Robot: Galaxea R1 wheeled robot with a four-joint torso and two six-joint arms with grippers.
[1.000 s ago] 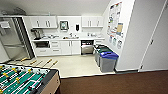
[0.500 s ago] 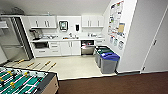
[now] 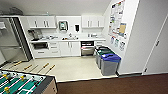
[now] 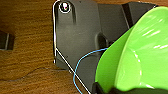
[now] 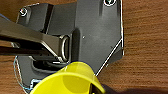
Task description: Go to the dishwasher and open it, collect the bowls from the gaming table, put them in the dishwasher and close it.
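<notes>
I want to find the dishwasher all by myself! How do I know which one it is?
Look at the white kitchen counter along the back wall. Under it, right of the white cabinet doors and just behind the bins, sits the dishwasher. It is the one shiny steel front among all the white ones.

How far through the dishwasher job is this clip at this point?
Done: the dishwasher under the counter seems open, with a dark interior showing. In hand: a green bowl fills the left wrist view and a yellow bowl the right wrist view, apparently carried. Left: crossing the floor, loading both, closing the door.
</notes>
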